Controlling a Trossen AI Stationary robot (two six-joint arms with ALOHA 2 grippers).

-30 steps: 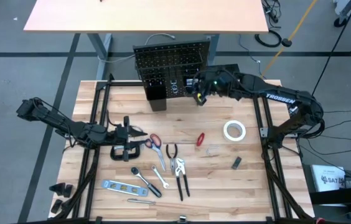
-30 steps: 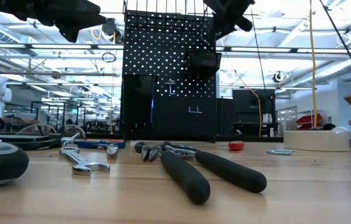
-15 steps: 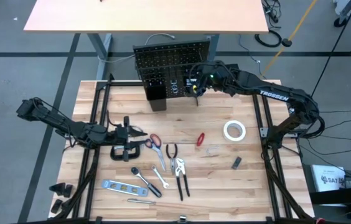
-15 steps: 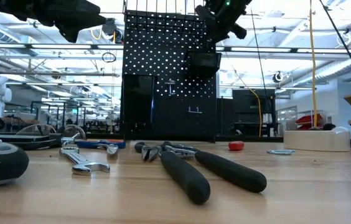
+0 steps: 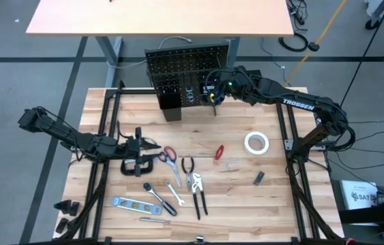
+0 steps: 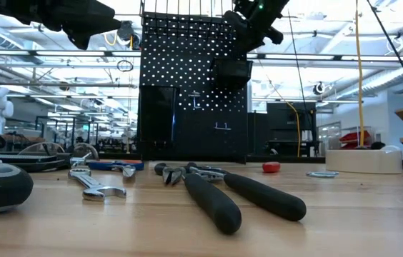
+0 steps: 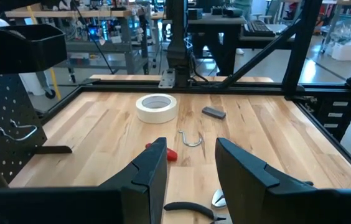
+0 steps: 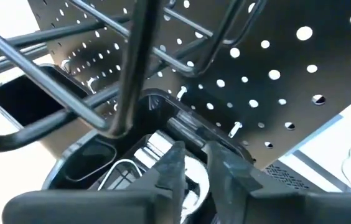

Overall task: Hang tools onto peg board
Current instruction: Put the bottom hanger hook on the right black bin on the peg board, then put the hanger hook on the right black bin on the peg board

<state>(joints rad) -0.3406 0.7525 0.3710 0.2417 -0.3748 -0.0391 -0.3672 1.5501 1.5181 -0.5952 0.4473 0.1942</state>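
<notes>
peg board point(image 5: 186, 73): upright black perforated panel at the far edge of the table, small black bins fixed to its face (a wire rack along its top).
right gripper point(image 5: 213, 93): up against the board's face, above a round black bin point(image 8: 132, 155); its fingers point(image 8: 174, 163) stand slightly parted with only a narrow gap, and the wrist view shows nothing between them.
bin contents: something pale and shiny lies in the round bin; what it is cannot be told.
tools on the table: red-handled scissors point(image 5: 169, 154), pliers point(image 5: 188, 165), a second larger pair of pliers point(image 5: 197, 192), ratchet wrench point(image 5: 158, 196), blue-grey level point(image 5: 129, 203), red screwdriver point(image 5: 219, 152), white tape roll point(image 5: 256, 143), all lying flat in front of the board.
left gripper point(image 5: 150, 145): high over the table's left half, above a black c-clamp point(image 5: 139, 163); jaws apart, nothing between them.
small parts: a wire hook point(image 7: 191, 140) lies beside the screwdriver; a dark block point(image 5: 259, 178) sits nearer the front right.
</notes>
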